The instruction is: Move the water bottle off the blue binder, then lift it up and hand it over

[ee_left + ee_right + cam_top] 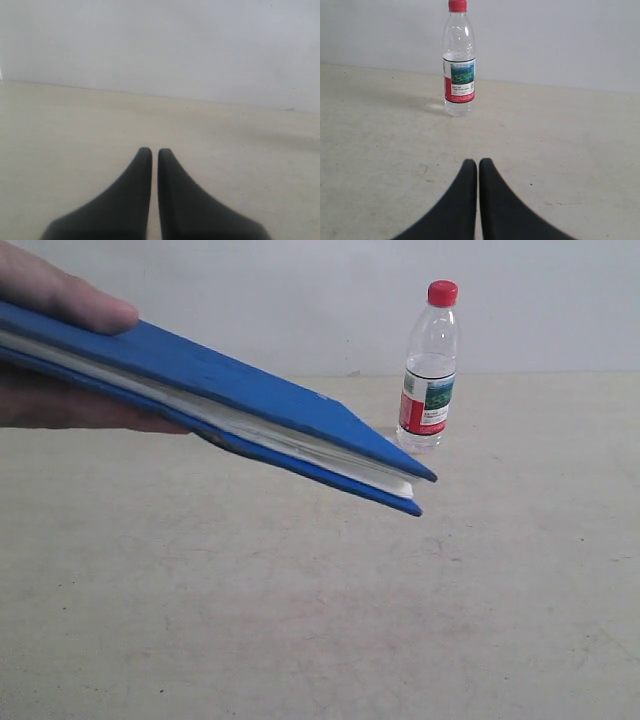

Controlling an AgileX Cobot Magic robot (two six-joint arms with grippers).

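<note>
The water bottle (pixel 430 368) stands upright on the table near the back wall, clear with a red cap and a red, white and green label. It also shows in the right wrist view, the water bottle (pixel 458 60) well ahead of my right gripper (pixel 478 163), which is shut and empty. A person's hand (pixel 60 300) holds the blue binder (pixel 230 390) tilted in the air at the left of the exterior view, white pages showing along its edge. My left gripper (pixel 151 151) is shut with nothing in it, over bare table. Neither gripper appears in the exterior view.
The beige table (pixel 330 620) runs back to a pale wall (pixel 300 300). The held binder hangs over the left and middle of the table, its lower corner close in front of the bottle in the exterior view.
</note>
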